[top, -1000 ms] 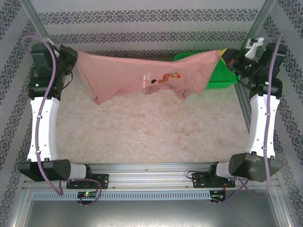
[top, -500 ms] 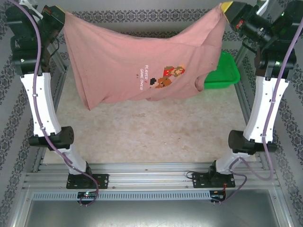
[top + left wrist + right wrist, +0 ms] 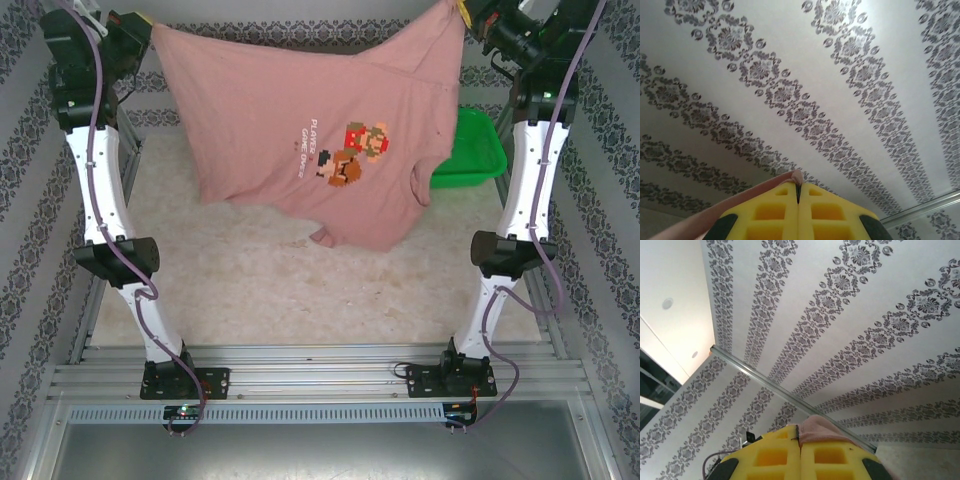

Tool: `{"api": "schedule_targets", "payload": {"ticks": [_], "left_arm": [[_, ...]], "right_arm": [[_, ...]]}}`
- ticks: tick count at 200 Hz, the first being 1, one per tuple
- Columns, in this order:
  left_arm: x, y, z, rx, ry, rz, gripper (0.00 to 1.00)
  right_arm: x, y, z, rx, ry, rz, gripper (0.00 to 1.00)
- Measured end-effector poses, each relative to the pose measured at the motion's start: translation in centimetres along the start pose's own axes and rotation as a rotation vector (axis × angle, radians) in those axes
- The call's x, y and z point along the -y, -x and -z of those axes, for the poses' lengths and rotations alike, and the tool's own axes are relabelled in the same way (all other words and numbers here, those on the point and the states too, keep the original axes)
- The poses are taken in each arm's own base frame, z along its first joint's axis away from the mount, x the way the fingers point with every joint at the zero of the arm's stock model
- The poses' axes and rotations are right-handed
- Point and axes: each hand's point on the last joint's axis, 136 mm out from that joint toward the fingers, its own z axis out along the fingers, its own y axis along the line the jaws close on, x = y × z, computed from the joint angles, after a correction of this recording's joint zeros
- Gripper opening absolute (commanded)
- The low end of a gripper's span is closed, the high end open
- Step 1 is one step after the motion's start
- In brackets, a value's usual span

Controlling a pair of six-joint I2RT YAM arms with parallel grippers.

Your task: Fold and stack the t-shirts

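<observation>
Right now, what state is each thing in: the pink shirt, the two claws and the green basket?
left claw: shut on one top corner of the t-shirt.
right claw: shut on the other top corner.
t-shirt: unfolded, hanging spread between both claws, print showing.
green basket: upright on the table, partly behind the t-shirt.

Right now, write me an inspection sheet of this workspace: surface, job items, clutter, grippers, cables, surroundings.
Surface: beige speckled table, a few faint marks.
Job's things: one pink t-shirt, unfolded, hanging spread between the two arms, print toward the top camera.
Clutter: green basket at the far right, partly behind the shirt.
Grippers: left gripper shut on a shirt edge; right gripper shut on another; both raised high.
Cables: a purple cable runs along each arm.
Surroundings: patterned wallpaper on the walls; aluminium frame at the near edge.
</observation>
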Motion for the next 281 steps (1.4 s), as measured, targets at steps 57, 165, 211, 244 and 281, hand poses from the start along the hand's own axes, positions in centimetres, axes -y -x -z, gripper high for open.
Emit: {"api": "schedule_targets", "payload": {"ticks": [57,165,211,244,281], "left_arm": [[1.4,4.5,2.5,0.091,-0.083,-0.022,0.0],[-3.2,-4.4,12.2,-0.051,0.12,0.056,0.0],[-16.0,-19.3,19.2,-0.221,0.42,0.267,0.0],[-23.7,-28.6,25.9,-0.365,0.736,0.386,0.0],[-25.3,-30.5,31.1,-0.388,0.943,0.325,0.0]], "right_arm": [[-3.7,0.8,0.6,0.038,0.095,0.051,0.0],[2.1,-14.9,11.0,-0.207,-0.268,-0.049,0.0],[15.5,-29.1,20.1,-0.329,-0.561,-0.352,0.0],[18.0,-35.0,24.8,-0.358,-0.682,-0.468,0.0],[17.3,-37.1,27.5,-0.376,-0.751,-0.445,0.0]]}}
